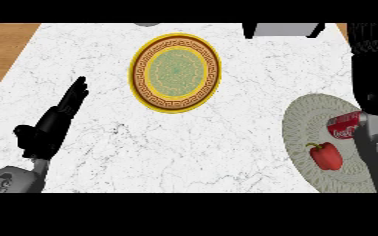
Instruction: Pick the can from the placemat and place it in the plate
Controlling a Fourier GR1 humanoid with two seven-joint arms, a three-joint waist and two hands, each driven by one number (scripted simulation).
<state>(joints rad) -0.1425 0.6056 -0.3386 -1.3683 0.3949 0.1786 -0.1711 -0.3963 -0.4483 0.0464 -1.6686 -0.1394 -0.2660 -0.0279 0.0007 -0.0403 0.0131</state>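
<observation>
Marble-patterned white counter (184, 145). Far left: robot's left hand (55, 117), black, fingers straight and relaxed, holding nothing, resting near the edge. Centre, farther back: round plate with a yellow rim, brown key-pattern band and green middle (176, 73), nothing on it. Right: pale grey-green round placemat (310, 130) bearing a red bell pepper (325, 155) and, just beyond it, the red soft-drink can (345, 126), lying tilted. Right hand (365, 135) overlaps the can at the frame edge — cannot tell its fingers. Judgement: can is light, rigid, smooth — best wrapped round its mid-body.
</observation>
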